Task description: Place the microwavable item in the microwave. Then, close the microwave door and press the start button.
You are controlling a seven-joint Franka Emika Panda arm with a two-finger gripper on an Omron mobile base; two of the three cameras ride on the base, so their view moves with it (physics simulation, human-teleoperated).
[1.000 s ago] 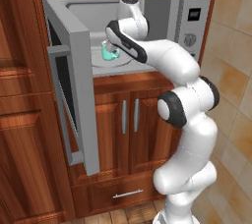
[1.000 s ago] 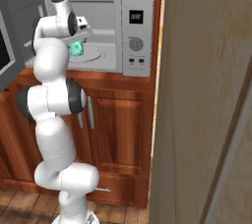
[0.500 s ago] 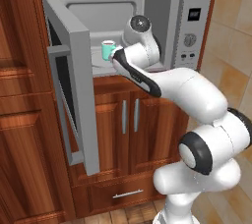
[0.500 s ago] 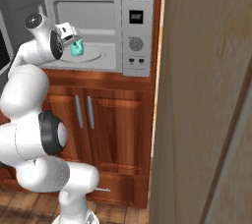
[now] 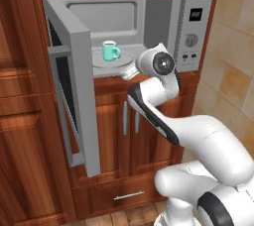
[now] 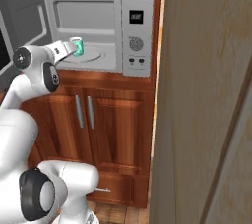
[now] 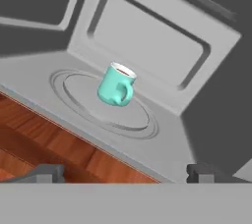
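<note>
Sitting upright on the round glass turntable (image 7: pixel 103 110) inside the large silver-grey boxy microwave (image 5: pixel 149 27), the small teal-green mug (image 5: pixel 110 50) with a white inner rim and brown liquid is resting free of any grip. In the hand view the mug (image 7: pixel 116 86) is appearing tilted, its handle turned toward the camera side, near the middle of the turntable and in front of the grey back wall with its recessed panel.

Hanging just outside the oven's open front, at the front lip of the cavity floor, the two-finger gripper (image 7: pixel 125 173) is standing with its jaws spread wide and nothing between them; its dark fingertips (image 7: pixel 45 173) are showing at the bottom of the hand view, well apart from the mug. In the right base view the mug (image 6: pixel 76 46) is showing just beyond the end of the white hand.

Swinging out to the left in the left base view, the wide silver-grey framed microwave door (image 5: pixel 74 96) with its dark window is standing fully open. The right-side control panel (image 6: pixel 136 34) with display and dial is facing the room, and brown wooden cabinet doors (image 6: pixel 88 120) with vertical metal handles are sitting beneath the microwave.
</note>
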